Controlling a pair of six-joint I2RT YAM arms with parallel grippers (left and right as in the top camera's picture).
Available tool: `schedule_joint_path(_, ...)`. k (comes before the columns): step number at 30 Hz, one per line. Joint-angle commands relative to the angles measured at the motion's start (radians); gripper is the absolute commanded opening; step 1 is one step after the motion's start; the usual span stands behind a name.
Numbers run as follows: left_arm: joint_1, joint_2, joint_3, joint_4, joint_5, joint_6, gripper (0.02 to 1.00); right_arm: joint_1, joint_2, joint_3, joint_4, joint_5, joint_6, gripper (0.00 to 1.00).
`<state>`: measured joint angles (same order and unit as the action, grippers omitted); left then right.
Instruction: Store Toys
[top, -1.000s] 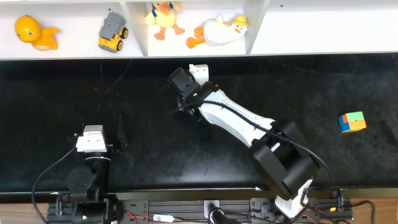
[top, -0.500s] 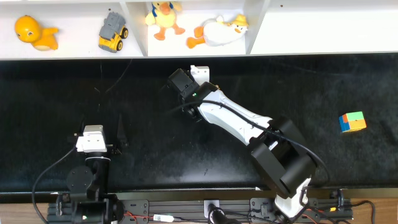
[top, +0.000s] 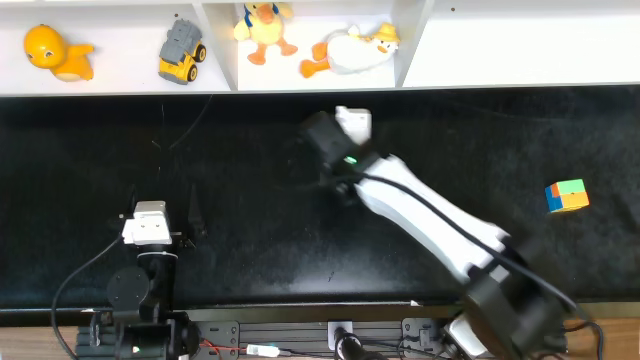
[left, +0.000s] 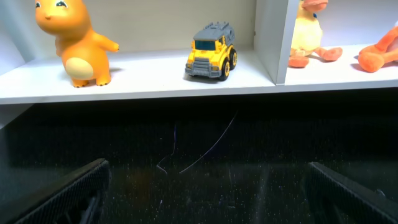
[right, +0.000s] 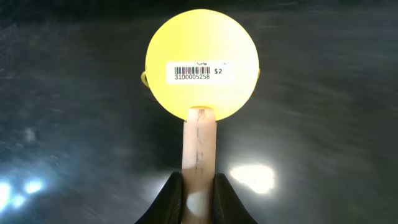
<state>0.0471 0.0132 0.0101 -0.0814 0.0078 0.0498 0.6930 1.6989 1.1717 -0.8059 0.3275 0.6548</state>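
My right gripper (right: 199, 194) is shut on the wooden handle (right: 198, 140) of a yellow disc-headed rattle (right: 201, 62), held above the black mat. In the top view the right arm (top: 420, 215) stretches to the mat's middle, just below the shelf. A multicoloured cube (top: 566, 196) lies on the mat at the far right. My left gripper (top: 190, 215) rests open low on the left, facing the shelf, with nothing between its fingers (left: 68, 190).
The white shelf (top: 120, 88) along the far edge holds an orange figure (top: 55, 50), a yellow truck (top: 181, 55), a yellow plush duck (top: 264, 28) and a white plush duck (top: 352, 50). Its right compartment (top: 530, 40) stands bare.
My right arm has swung to the right with the rattle in its gripper. The left arm has not moved.
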Motion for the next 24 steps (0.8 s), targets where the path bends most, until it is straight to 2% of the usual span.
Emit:
schedule_joint_path(1, -0.003, -0.01, -0.002, 0.0, 0.013, -0.022, 0.998, -0.083, -0.269, -0.207, 0.022, 0.032, -0.005, 0.066)
schedule_joint_path(3, -0.003, -0.01, -0.002, 0.0, 0.013, -0.022, 0.998, -0.135, -0.369, -0.281, 0.021, 0.032, -0.005, 0.075)
schedule_joint_path(5, -0.003, -0.01, -0.002, 0.0, 0.013, -0.022, 0.998, -0.204, -0.475, -0.344, 0.021, 0.024, -0.052, 0.075)
schedule_joint_path(9, -0.003, -0.01, -0.002, 0.0, 0.013, -0.022, 0.998, -0.346, -0.62, -0.369, 0.024, -0.013, -0.295, 0.062)
schedule_joint_path(12, -0.003, -0.01, -0.002, 0.0, 0.013, -0.022, 0.998, -0.42, -0.655, -0.359, 0.044, -0.024, -0.429, 0.064)
schedule_joint_path(18, -0.003, -0.01, -0.002, 0.0, 0.013, -0.022, 0.998, -0.521, -0.554, -0.302, 0.086, -0.024, -0.609, 0.051)
schedule_joint_path(24, -0.003, -0.01, -0.002, 0.0, 0.013, -0.022, 0.998, -0.538, -0.351, -0.137, 0.109, -0.023, -0.775, 0.042)
